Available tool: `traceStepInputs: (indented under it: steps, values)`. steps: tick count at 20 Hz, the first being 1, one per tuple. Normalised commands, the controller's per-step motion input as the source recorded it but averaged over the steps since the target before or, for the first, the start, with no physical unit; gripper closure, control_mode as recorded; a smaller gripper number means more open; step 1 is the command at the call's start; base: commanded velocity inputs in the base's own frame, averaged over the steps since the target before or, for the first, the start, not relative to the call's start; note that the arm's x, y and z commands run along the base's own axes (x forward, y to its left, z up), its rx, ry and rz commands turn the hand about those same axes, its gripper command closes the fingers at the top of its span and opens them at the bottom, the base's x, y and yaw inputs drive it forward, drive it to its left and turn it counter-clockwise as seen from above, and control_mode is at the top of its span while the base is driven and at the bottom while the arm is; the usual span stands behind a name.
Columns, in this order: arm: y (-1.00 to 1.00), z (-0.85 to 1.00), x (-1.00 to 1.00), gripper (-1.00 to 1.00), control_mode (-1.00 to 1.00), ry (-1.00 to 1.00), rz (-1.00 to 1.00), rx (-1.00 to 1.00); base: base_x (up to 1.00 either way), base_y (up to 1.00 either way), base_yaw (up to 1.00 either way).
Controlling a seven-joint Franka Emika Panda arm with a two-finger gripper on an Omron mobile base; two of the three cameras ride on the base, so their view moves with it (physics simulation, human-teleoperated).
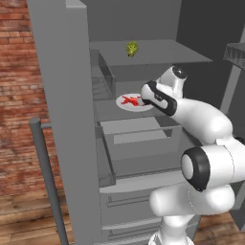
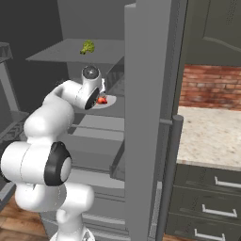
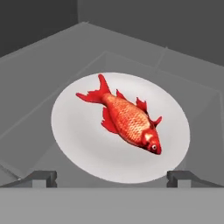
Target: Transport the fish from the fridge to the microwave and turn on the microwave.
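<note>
The fridge stands open, and the fish lies on a white plate on a middle shelf. The tool hovers near it, fingers spread wide, holding nothing. A leafy vegetable sits one shelf up.

base views flank the fridge; hand view looks down close.

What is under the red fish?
A round white plate lies under the fish, on a grey fridge shelf. The plate's middle is hidden by the fish.
</note>
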Motion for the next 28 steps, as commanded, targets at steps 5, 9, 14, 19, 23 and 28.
traceStepInputs:
  steps: [5, 9, 14, 19, 23, 28]
  values:
    - [-0.07, -0.13, 0.20, -1.00, -1.00, 0.00, 0.03, 0.00, 0.00, 0.00, 0.00]
    - [-0.01, -0.16, 0.11, -1.00, -1.00, 0.00, 0.03, 0.00, 0.00, 0.00, 0.00]
    - [0.00, -0.20, 0.10, -1.00, -1.00, 0.00, 0.01, 0.00, 0.00, 0.00, 0.00]
    - [0.00, -0.11, 0.19, -1.00, -1.00, 0.00, 0.00, 0.00, 0.00, 0.00, 0.00]
    - [0.00, -0.05, 0.34, -1.00, -1.00, -0.01, 0.00, 0.00, 0.00, 0.00, 0.00]
    - [0.00, 0.00, 0.34, -1.00, -1.00, 0.00, 0.00, 0.00, 0.00, 0.00, 0.00]
